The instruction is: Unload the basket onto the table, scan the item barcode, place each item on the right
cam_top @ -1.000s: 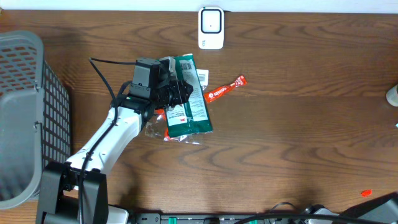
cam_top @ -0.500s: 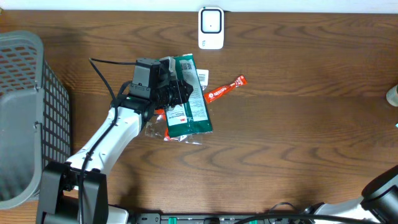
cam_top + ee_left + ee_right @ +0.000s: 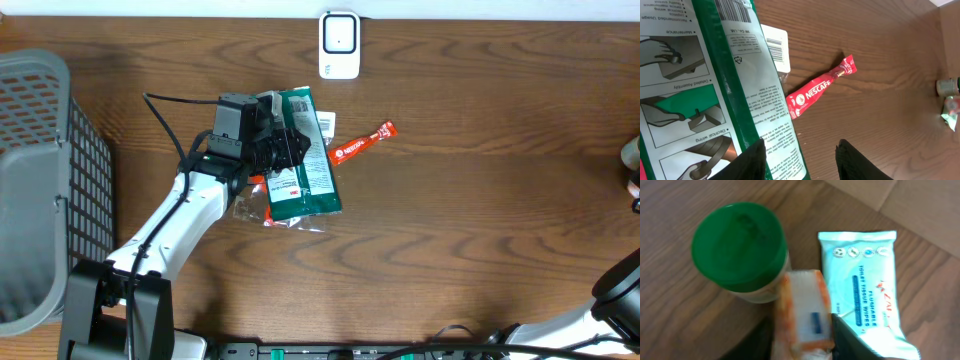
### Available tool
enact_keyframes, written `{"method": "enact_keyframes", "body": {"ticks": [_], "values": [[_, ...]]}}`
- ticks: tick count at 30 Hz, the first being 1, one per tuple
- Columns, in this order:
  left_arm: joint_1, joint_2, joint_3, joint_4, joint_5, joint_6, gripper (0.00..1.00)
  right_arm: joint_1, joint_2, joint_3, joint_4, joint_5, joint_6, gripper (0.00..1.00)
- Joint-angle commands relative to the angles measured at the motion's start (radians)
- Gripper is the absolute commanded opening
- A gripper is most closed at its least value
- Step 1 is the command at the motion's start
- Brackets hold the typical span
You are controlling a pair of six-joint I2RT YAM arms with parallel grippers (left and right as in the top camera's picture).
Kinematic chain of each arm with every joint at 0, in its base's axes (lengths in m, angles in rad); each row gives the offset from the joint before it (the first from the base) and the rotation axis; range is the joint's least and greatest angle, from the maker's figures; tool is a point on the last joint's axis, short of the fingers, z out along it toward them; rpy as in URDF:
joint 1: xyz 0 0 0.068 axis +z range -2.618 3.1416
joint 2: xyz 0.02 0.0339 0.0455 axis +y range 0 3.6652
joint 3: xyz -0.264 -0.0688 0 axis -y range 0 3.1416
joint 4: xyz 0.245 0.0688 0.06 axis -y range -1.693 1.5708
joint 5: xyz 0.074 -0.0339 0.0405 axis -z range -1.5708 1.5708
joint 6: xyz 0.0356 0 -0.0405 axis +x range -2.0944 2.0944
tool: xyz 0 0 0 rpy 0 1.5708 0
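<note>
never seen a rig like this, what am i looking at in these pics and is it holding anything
Two robot arms work at a table, each ending in a two-finger gripper. One picture looks down from above; the others come from wrist cameras. From above, the left gripper sits over a green packet, with a red Nescafe stick, a white device and a grey basket nearby. Its wrist view shows the fingers apart, straddling the packet's edge. The right wrist view shows a green-lidded jar, a wipes pack and an orange pack between the fingers of the right gripper; whether it is gripped is unclear.
</note>
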Motion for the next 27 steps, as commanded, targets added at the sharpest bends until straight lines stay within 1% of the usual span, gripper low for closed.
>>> {"method": "enact_keyframes", "body": {"ticks": [1, 3, 5, 8, 9, 11, 15, 16, 17, 18, 19, 20, 21, 22, 23, 24, 25, 26, 27], "values": [[0.002, -0.002, 0.0, 0.001, -0.013, -0.005, 0.46, 0.008, -0.019, 0.019, -0.012, -0.004, 0.006, 0.43], [0.002, -0.002, 0.0, 0.0, -0.013, -0.005, 0.46, 0.008, -0.025, 0.019, -0.02, -0.008, 0.006, 0.5], [0.002, -0.002, 0.0, 0.0, -0.013, -0.005, 0.46, 0.008, -0.033, 0.019, -0.026, -0.017, 0.006, 0.54], [0.002, -0.002, 0.0, 0.0, -0.013, -0.005, 0.46, 0.008, -0.055, 0.019, -0.029, -0.055, 0.006, 0.66], [0.002, -0.002, 0.0, 0.0, -0.013, -0.005, 0.46, 0.008, -0.067, 0.019, -0.029, -0.057, 0.006, 0.69], [0.002, -0.002, 0.0, 0.0, -0.013, -0.005, 0.46, 0.008, -0.098, 0.02, -0.025, -0.055, 0.006, 0.73], [0.002, -0.002, 0.0, 0.0, -0.013, -0.005, 0.46, 0.003, -0.162, 0.04, -0.027, -0.044, 0.005, 0.75], [0.002, -0.002, 0.0, 0.0, -0.013, -0.005, 0.46, 0.002, -0.173, 0.048, -0.027, -0.035, 0.003, 0.75], [0.002, -0.002, 0.0, 0.0, -0.013, -0.005, 0.46, 0.002, -0.181, 0.058, -0.028, -0.013, 0.001, 0.71], [0.002, -0.002, 0.0, 0.0, -0.013, -0.005, 0.46, 0.0, -0.184, 0.071, -0.037, 0.02, -0.007, 0.64], [0.002, -0.002, 0.0, 0.0, -0.013, -0.005, 0.46, -0.002, -0.184, 0.084, -0.058, 0.038, -0.024, 0.51], [0.002, -0.002, 0.0, 0.0, -0.013, -0.005, 0.46, -0.003, -0.183, 0.092, -0.087, 0.056, -0.05, 0.46], [0.002, -0.002, 0.0, 0.0, -0.013, -0.004, 0.46, -0.003, -0.181, 0.093, -0.108, 0.076, -0.075, 0.5], [0.002, -0.002, 0.0, 0.0, -0.013, -0.003, 0.46, -0.003, -0.178, 0.093, -0.126, 0.098, -0.095, 0.6], [0.002, -0.002, 0.0, 0.0, -0.013, -0.001, 0.46, -0.003, -0.172, 0.093, -0.141, 0.126, -0.111, 0.76], [0.002, -0.002, 0.0, 0.0, -0.013, 0.0, 0.46, -0.003, -0.169, 0.093, -0.152, 0.14, -0.116, 0.78], [0.002, -0.002, 0.0, 0.0, -0.013, 0.0, 0.47, -0.003, -0.167, 0.093, -0.163, 0.139, -0.132, 0.61], [0.002, -0.002, 0.0, 0.0, -0.013, 0.003, 0.47, -0.003, -0.167, 0.093, -0.173, 0.139, -0.137, 0.48], [0.002, -0.002, 0.0, 0.0, -0.013, 0.003, 0.47, -0.003, -0.167, 0.093, -0.178, 0.14, -0.137, 0.45]]}}
